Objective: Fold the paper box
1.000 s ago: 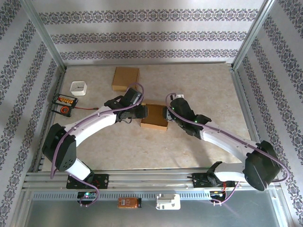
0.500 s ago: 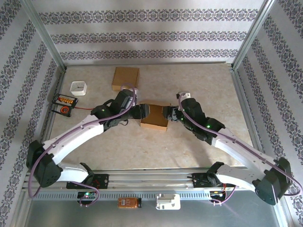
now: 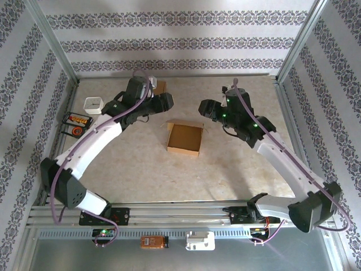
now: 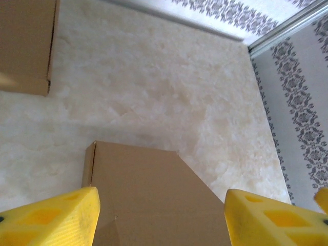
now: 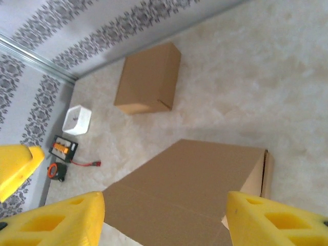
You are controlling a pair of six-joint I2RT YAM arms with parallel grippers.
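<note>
The paper box [image 3: 185, 139] lies near the middle of the table [image 3: 141, 169]. My left gripper [image 3: 164, 100] and right gripper [image 3: 205, 107] hover near it, both wide and empty. I judge it light, thin cardboard, easy to crush; I would take the side flaps.

— What do we have along the left edge of the bench [image 3: 237, 164]?
— We see a small white square tub [image 3: 93, 105]. Near it, closer to us, is a black device [image 3: 76, 122] with orange parts, and a red wire [image 3: 104, 130] trails from it across the surface.
— And in front, below the bench?
— We spot an orange gadget [image 3: 153, 242] and a white block [image 3: 201, 241] near each other by the metal rail [image 3: 62, 233]. Patterned wallpaper [image 3: 169, 42] covers the walls around us.
</note>
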